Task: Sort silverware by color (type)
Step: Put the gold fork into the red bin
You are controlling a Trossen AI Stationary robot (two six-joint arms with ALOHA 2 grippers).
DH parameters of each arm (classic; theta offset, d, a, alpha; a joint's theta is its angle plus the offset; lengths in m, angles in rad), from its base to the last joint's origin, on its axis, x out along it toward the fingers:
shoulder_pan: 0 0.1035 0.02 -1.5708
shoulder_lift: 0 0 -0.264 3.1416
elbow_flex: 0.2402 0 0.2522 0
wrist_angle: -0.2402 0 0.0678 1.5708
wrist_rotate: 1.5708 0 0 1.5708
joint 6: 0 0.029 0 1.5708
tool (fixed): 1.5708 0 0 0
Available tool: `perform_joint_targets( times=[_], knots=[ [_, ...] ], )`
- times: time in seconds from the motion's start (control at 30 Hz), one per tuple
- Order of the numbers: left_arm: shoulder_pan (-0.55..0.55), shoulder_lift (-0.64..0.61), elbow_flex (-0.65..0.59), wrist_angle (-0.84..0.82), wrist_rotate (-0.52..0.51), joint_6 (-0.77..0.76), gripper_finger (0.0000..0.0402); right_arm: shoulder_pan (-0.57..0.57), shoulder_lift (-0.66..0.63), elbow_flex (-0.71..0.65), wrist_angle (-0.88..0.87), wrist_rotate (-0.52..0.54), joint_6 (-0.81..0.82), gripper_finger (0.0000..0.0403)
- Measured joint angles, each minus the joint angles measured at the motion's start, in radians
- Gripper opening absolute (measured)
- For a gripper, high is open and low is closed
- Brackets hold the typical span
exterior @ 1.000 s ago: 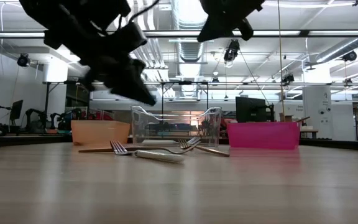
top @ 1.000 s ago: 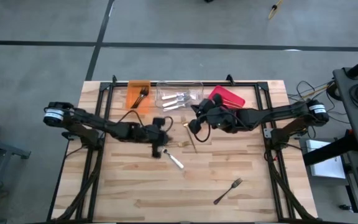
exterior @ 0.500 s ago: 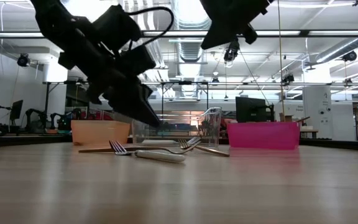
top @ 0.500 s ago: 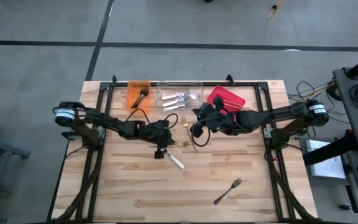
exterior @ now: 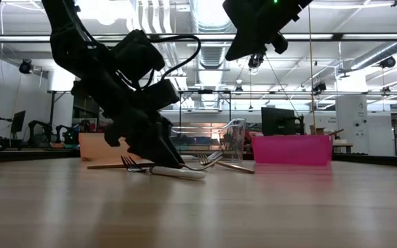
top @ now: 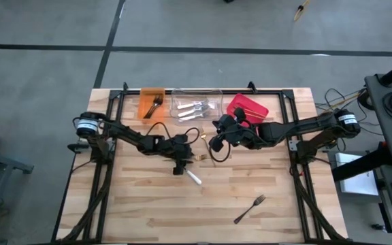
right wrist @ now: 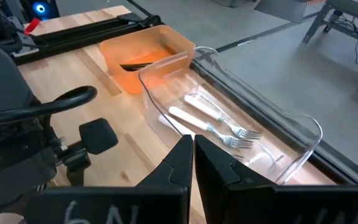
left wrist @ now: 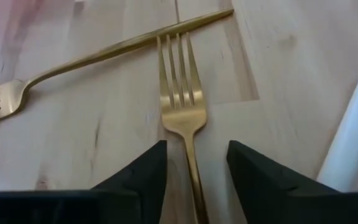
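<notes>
Three bins stand in a row along the far edge of the table (top: 148, 204): an orange bin (top: 151, 102) on the left holding a dark fork (top: 154, 105), a clear bin (top: 197, 104) in the middle holding several white-handled silver forks (right wrist: 213, 124), and a red bin (top: 248, 107) on the right holding a few thin gold utensils. The left gripper (top: 180, 165) is stretched toward the table's middle and tilted steeply down, its fingers (left wrist: 135, 177) parted and straddling the handle of a gold fork (left wrist: 182, 112) without closing on it. A second gold fork (left wrist: 98, 55) lies crosswise just beyond the first one's tines, and a white-handled utensil (top: 193, 177) rests on the wood just beside the gripper. The right gripper (top: 214, 143) hangs above the table near the clear bin, its fingers pressed together with nothing between them. A dark fork (top: 250, 209) lies alone on the near right part of the table, well apart from both arms.
</notes>
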Motion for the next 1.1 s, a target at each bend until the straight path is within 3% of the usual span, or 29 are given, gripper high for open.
perform_joint_targets(
  times=[0.13,0.37,0.63,0.87,1.1],
  knots=[
    [0.002,-0.002,0.0,-0.006,0.0,-0.003,0.014,0.0,0.0,0.0,0.0,0.0,0.0,0.0009],
    [0.0,-0.001,-0.001,-0.014,-0.004,-0.002,0.0013,0.0,0.0,-0.001,0.0,0.0,0.0,0.0009],
    [0.006,-0.084,-0.01,-0.047,-0.05,0.052,0.0003,0.0,0.001,-0.011,0.005,0.001,0.053,0.0009],
    [0.004,-0.306,-0.007,-0.078,-0.065,0.085,0.0002,0.0,0.001,-0.016,0.013,0.01,0.045,0.0009],
    [0.003,-0.513,-0.006,-0.069,-0.143,0.165,0.0001,0.02,0.001,-0.021,0.056,0.011,0.038,0.0009]
  ],
)
